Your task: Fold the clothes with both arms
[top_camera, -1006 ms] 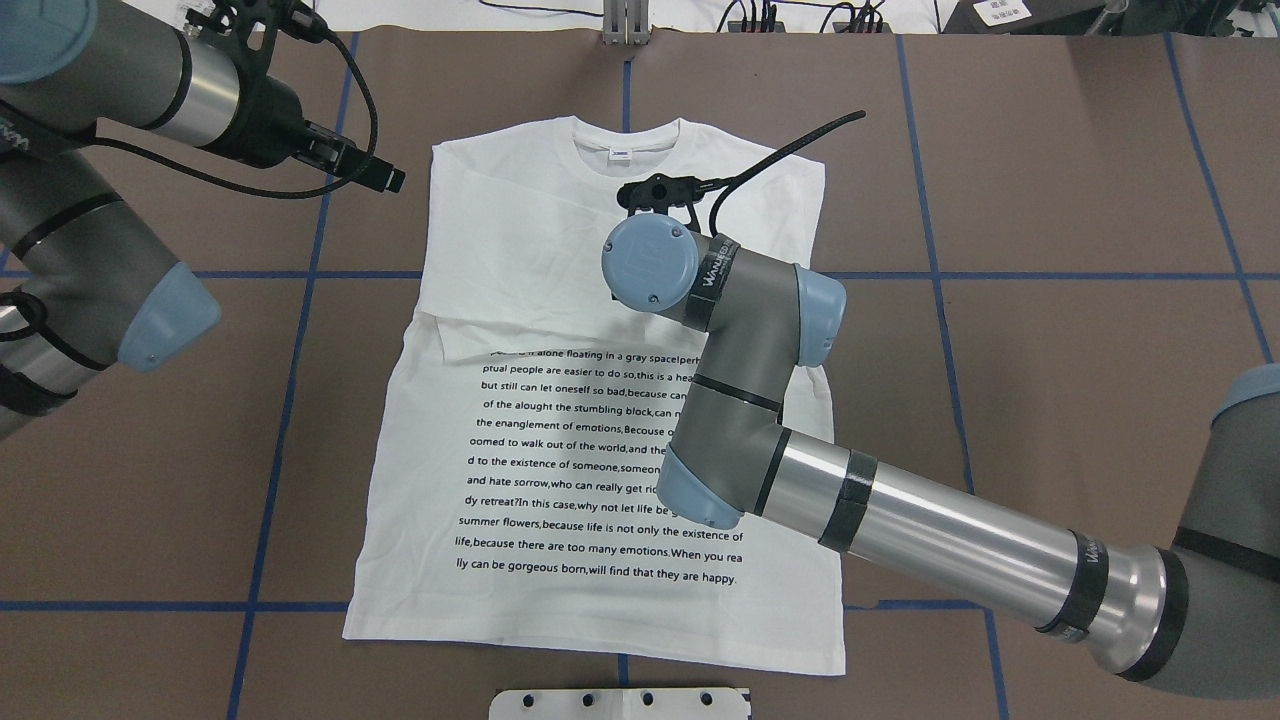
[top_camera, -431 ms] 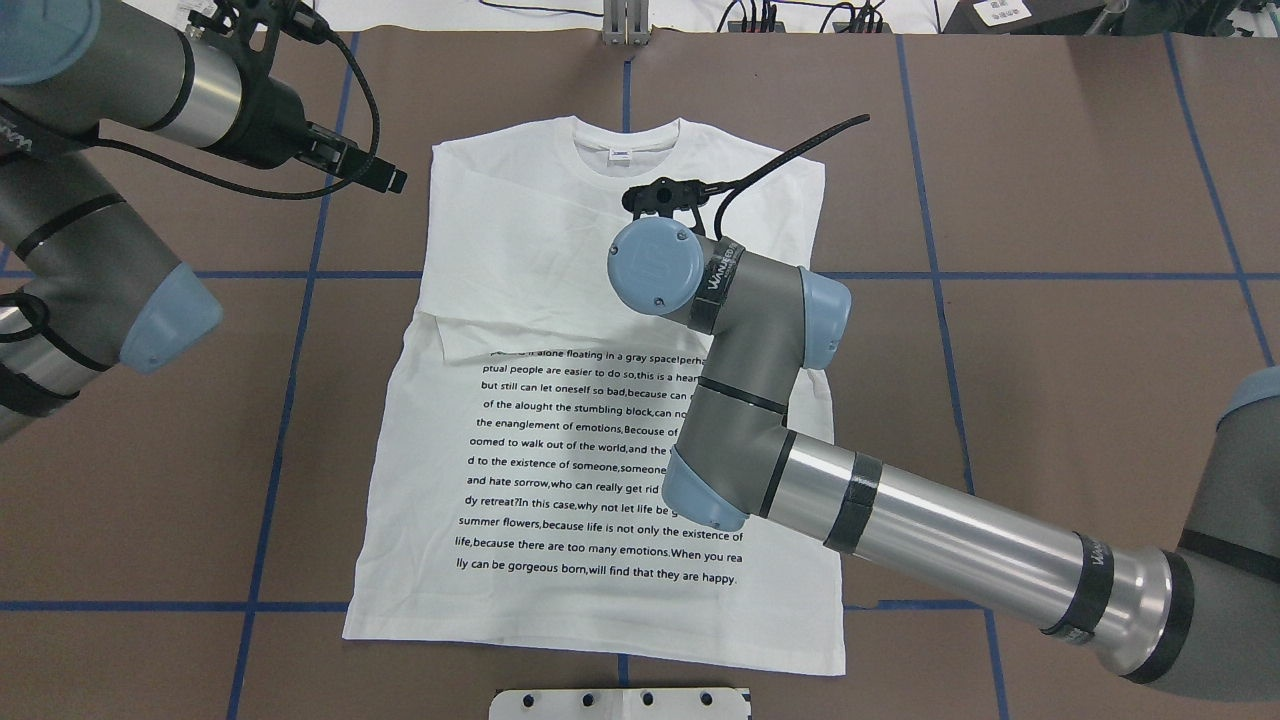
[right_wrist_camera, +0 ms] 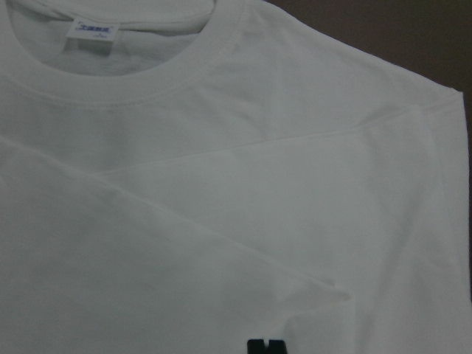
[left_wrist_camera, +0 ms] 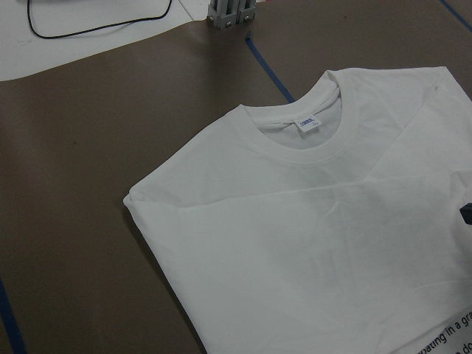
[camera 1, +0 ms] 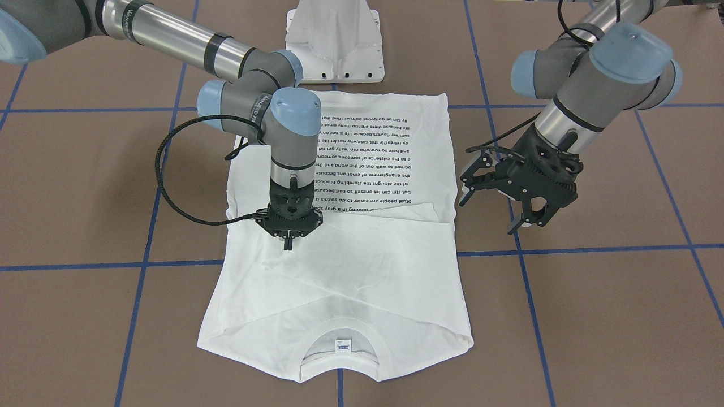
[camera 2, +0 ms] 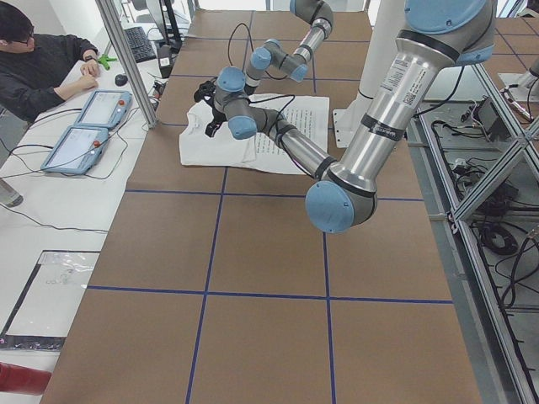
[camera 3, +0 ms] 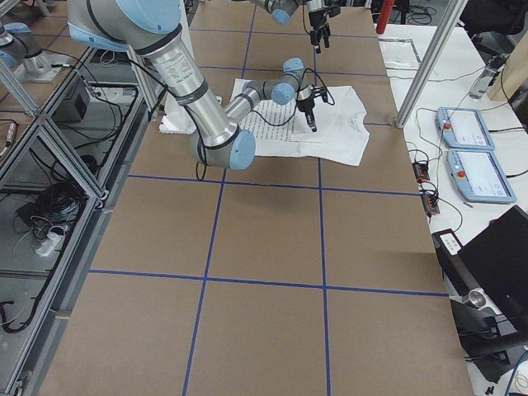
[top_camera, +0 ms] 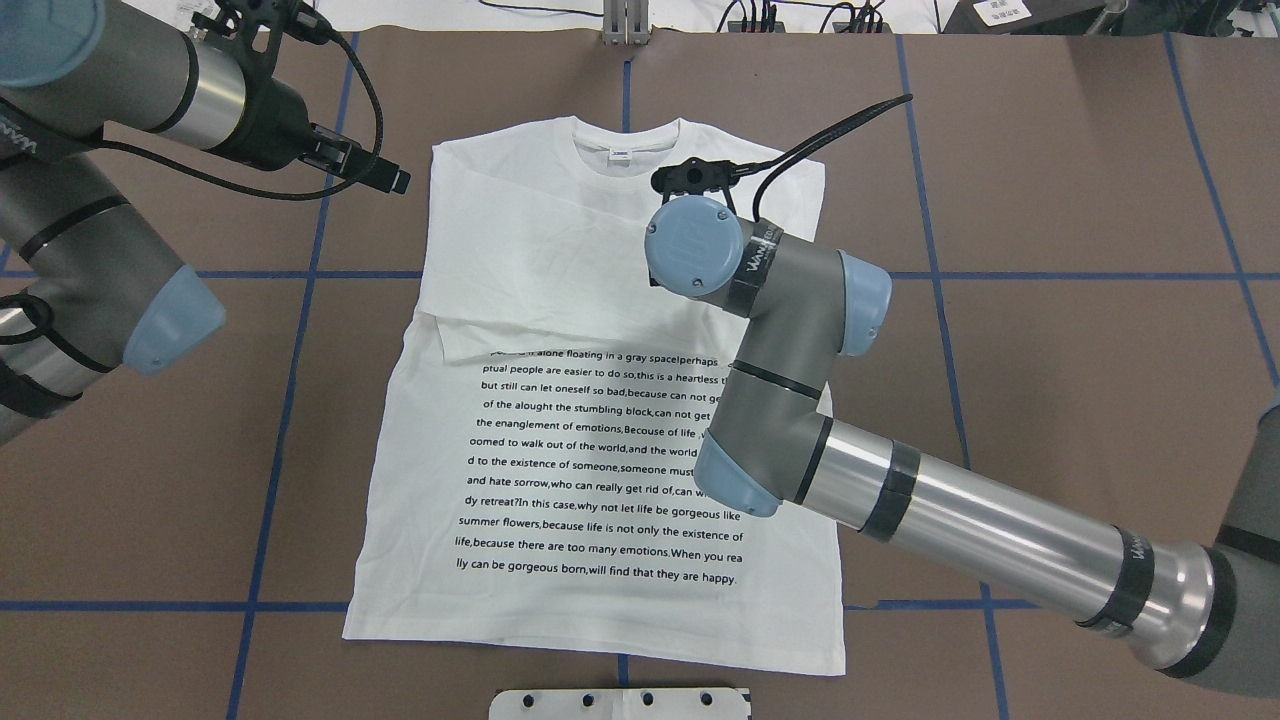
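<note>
The white long-sleeved T-shirt (top_camera: pixel 560 300) lies flat on the brown table, text block up, both sleeves folded across the chest. Its collar and neck label (top_camera: pixel 620 154) are at the far side. It also shows in the front view (camera 1: pixel 350 271). My right gripper (camera 1: pixel 288 246) points down at a tilt just over the chest, its fingers together. Its fingertips (right_wrist_camera: pixel 265 345) show dark over the folded sleeve in the right wrist view. In the overhead view the wrist hides it. My left gripper (camera 1: pixel 491 212) is open and empty, in the air beside the shirt's shoulder edge (top_camera: pixel 385 178).
The white metal pedestal base (camera 1: pixel 334 39) stands at the robot's side of the table, by the shirt's hem. Blue tape lines (top_camera: pixel 300 275) cross the table. An operator (camera 2: pixel 42 59) sits with two tablets (camera 2: pixel 84 126) past the far edge.
My right arm has moved toward the overhead view's right and slightly farther away, across the shirt's chest, uncovering more of the text. The left arm has barely moved. The shirt lies as before.
</note>
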Controlling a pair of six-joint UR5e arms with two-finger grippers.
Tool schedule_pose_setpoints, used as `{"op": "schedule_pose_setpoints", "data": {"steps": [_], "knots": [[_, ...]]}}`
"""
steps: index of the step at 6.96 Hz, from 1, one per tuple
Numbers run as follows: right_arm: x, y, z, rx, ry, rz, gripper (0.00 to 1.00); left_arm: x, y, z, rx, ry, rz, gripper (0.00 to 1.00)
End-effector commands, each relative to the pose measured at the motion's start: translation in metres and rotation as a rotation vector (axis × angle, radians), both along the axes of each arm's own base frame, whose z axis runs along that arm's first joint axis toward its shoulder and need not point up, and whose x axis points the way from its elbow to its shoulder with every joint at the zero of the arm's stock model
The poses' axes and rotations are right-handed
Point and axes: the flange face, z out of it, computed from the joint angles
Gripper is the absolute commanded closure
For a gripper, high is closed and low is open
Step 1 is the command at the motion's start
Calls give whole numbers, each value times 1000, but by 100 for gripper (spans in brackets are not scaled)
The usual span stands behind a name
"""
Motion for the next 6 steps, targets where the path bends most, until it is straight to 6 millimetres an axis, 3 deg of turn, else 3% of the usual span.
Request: {"op": "schedule_pose_setpoints", "data": {"steps": [1, 5, 6], "knots": [[49, -3, 34, 27, 33, -16, 100, 1, 0, -1, -13, 7, -5, 0], [67, -2, 62, 43, 80, -47, 100, 2, -1, -4, -13, 11, -7, 0], [68, -3, 63, 48, 84, -46, 34, 1, 0, -5, -11, 12, -6, 0]]}}
